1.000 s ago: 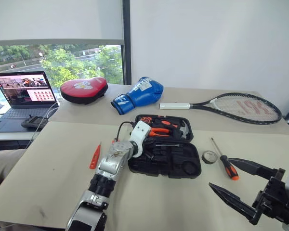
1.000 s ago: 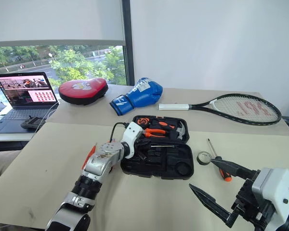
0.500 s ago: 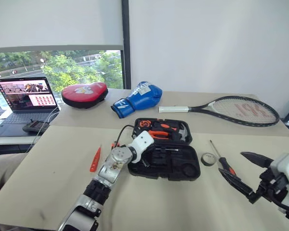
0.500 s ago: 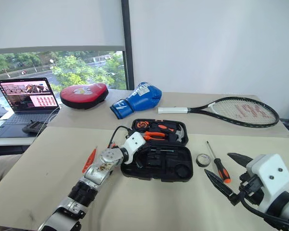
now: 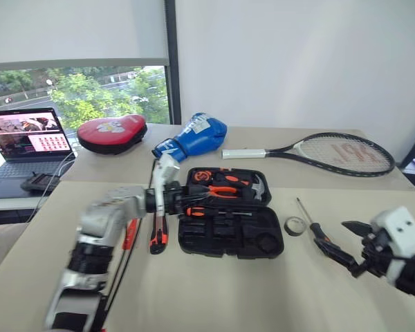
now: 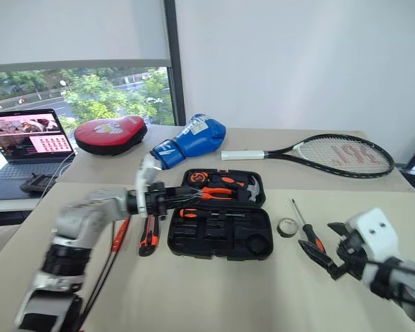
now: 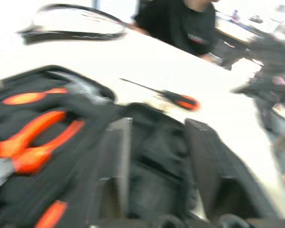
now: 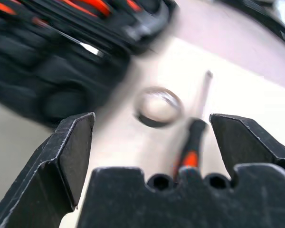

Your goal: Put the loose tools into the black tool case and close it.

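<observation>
My right hand [image 6: 325, 250] wide open, empty, near black-orange screwdriver [image 6: 306, 231] w/ bare surface [image 6: 214, 297] around; left hand [image 5: 182, 200] part-open over open black plastic tool case [image 5: 229, 236] edge, empty.

An office or lab room: laptop [image 5: 28, 138] on a desk [image 5: 7, 197] by a large window [image 5: 90, 90].

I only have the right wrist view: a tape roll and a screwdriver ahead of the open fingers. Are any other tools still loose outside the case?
Observer: Yes. A utility knife and a slim orange tester screwdriver lie on the table, left of the open tool case.
Operator: Is the left gripper on either of them?
Observer: No. The left gripper is at the case's left edge, fingers apart, holding nothing.
</observation>
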`<state>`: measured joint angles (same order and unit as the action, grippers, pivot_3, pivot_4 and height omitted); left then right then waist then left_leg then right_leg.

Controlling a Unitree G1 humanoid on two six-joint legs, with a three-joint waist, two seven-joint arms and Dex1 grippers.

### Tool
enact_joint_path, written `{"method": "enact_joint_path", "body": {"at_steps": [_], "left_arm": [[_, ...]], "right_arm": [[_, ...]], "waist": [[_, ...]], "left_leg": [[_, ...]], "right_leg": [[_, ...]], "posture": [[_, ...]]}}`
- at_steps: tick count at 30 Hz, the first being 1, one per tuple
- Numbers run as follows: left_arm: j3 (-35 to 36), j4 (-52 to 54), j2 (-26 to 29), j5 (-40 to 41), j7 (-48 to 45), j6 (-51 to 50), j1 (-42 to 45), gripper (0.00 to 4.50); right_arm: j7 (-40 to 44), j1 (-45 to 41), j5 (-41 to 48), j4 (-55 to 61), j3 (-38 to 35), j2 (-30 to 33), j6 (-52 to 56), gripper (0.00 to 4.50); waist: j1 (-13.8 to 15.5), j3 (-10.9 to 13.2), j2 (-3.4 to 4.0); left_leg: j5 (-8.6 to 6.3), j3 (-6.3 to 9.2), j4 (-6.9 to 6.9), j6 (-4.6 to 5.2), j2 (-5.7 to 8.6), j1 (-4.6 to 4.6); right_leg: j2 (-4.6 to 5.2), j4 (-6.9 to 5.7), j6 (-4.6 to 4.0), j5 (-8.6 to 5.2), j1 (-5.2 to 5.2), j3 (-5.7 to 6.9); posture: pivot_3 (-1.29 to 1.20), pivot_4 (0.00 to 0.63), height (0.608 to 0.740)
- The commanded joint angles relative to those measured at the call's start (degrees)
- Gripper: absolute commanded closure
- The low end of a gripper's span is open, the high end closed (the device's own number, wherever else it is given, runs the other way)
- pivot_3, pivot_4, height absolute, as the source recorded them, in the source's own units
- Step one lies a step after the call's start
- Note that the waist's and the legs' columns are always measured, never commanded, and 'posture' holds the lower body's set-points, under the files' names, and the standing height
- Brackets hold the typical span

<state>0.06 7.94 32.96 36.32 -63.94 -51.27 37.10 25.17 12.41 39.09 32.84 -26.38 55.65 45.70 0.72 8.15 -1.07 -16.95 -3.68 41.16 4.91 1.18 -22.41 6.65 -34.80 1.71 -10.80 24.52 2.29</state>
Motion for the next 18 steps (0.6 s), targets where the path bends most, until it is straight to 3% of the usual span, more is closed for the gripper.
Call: {"method": "enact_joint_path", "body": {"at_steps": [1, 3, 8, 12, 18], "left_arm": [[0.5, 10.3, 6.7, 6.8, -7.3, -2.6, -1.8, 0.92], [0.8, 12.7, 8.4, 8.8, -7.3, -3.6, -2.1, 0.31], [1.4, 16.1, 8.8, 10.3, -4.1, -2.9, -2.5, 0.31], [2.1, 18.2, 8.5, 12.3, -1.7, -3.4, -3.4, 0.2], [2.4, 19.4, 8.3, 13.2, 1.1, -2.1, -5.2, 0.2]], "right_arm": [[-2.1, -11.6, -6.2, -8.8, 10.9, 5.8, 9.3, 0.0], [-1.6, -19.2, -5.2, -13.9, 14.6, 4.8, 14.8, 0.0], [1.1, -33.3, -9.0, -26.4, 24.6, 2.8, 20.1, 0.0], [5.1, -37.1, -11.4, -31.5, 29.1, 2.9, 19.9, 0.96], [8.7, -35.6, -14.2, -31.7, 28.6, 4.0, 16.5, 2.98]], "waist": [[-0.1, 0.1, 0.06], [0.1, 0.1, 0.02], [0.5, 0.2, 0.04], [0.2, 0.3, 0.04], [0.1, 0.3, 0.05]], "left_leg": [[0.0, -0.03, -0.01, 0.0, -0.01, 0.01], [0.01, -0.02, -0.1, 0.01, -0.01, 0.02], [0.01, 0.06, -0.18, 0.06, 0.0, 0.04], [0.03, 0.04, -0.19, 0.02, 0.04, 0.0], [0.1, 0.0, -0.19, -0.11, 0.06, -0.03]], "right_leg": [[-0.02, 0.0, -0.04, -0.02, 0.05, -0.02], [-0.08, 0.02, -0.2, -0.12, 0.04, -0.02], [-0.14, 0.01, -0.24, -0.14, -0.02, 0.05], [-0.19, 0.04, 0.12, 0.07, 0.0, 0.06], [-0.18, 0.13, 0.27, 0.02, -0.02, 0.06]], "posture": [[0.0, 0.15, 0.74], [0.0, 0.15, 0.74], [0.0, 0.15, 0.74], [0.0, 0.15, 0.74], [0.0, 0.15, 0.74]]}}
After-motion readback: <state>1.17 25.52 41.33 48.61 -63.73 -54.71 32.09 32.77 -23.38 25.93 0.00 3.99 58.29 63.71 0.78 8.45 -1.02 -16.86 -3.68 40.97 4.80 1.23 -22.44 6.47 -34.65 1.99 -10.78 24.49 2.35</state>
